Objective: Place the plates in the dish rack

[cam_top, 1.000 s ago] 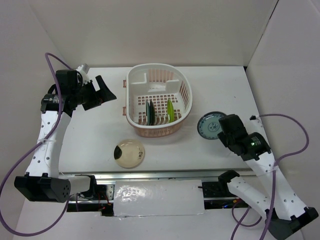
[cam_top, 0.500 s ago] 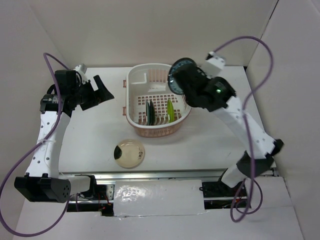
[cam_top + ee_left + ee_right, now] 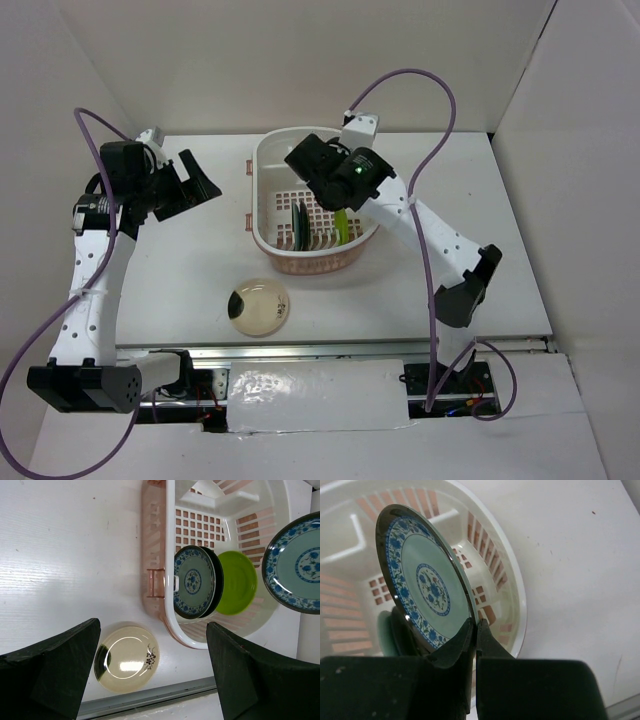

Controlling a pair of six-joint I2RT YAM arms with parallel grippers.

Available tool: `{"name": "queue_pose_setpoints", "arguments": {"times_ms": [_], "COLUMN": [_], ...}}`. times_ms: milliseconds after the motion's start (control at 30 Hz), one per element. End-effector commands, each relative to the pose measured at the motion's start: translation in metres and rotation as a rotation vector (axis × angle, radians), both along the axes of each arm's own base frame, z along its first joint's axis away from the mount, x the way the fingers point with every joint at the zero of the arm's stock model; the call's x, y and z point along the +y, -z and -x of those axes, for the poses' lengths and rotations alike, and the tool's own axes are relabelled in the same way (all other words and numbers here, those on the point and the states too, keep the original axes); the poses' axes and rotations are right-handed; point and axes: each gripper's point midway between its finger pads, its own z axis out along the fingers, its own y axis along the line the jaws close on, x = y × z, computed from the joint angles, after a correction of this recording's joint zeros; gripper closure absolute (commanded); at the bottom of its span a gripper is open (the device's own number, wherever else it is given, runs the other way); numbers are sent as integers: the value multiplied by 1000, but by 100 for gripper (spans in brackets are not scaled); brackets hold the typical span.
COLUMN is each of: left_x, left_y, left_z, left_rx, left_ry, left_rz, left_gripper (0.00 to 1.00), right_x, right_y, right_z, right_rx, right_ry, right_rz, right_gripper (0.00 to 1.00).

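My left tool (image 3: 205, 178) hangs released over the left of the bench, gripping nothing. The tan plate (image 3: 260, 306) lies flat just in front of the dish rack (image 3: 256, 195), not yet loaded. Inside the rack, a teal patterned plate (image 3: 194, 580) stands on edge against the black plate (image 3: 218, 587), with the lime-green plate (image 3: 239, 582) beside them. My right tool (image 3: 474, 630) is clenched on the rim of the second teal plate (image 3: 427, 580), held on edge above the rack. That pinch is narrow and the rim is glossy. I judge the plate could slip or swing, and a drop might topple the standing plates. The bench (image 3: 170, 280) is smooth and white, and plain white walls close it in on three sides.
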Motion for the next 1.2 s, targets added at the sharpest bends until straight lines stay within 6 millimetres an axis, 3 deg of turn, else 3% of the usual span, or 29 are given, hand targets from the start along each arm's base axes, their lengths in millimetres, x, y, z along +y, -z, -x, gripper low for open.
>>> {"name": "queue_pose_setpoints", "arguments": {"times_ms": [0, 300, 533, 1167], "left_x": [3, 4, 4, 3], "left_y": [-3, -2, 1, -1], "left_z": [-2, -3, -4, -4], "left_rx": [-17, -16, -8, -14], "left_ry": [-6, -6, -7, 1], "left_rz": [-14, -17, -18, -18], "left_gripper": [1, 1, 1, 1], "right_x": [-23, -13, -2, 12], "right_y": [21, 68, 92, 127], "right_z": [10, 9, 5, 21], "right_rx": [60, 158, 201, 306], "right_ry": [50, 27, 9, -66], "right_rz": [135, 263, 328, 400], "right_gripper": [100, 100, 100, 100]}}
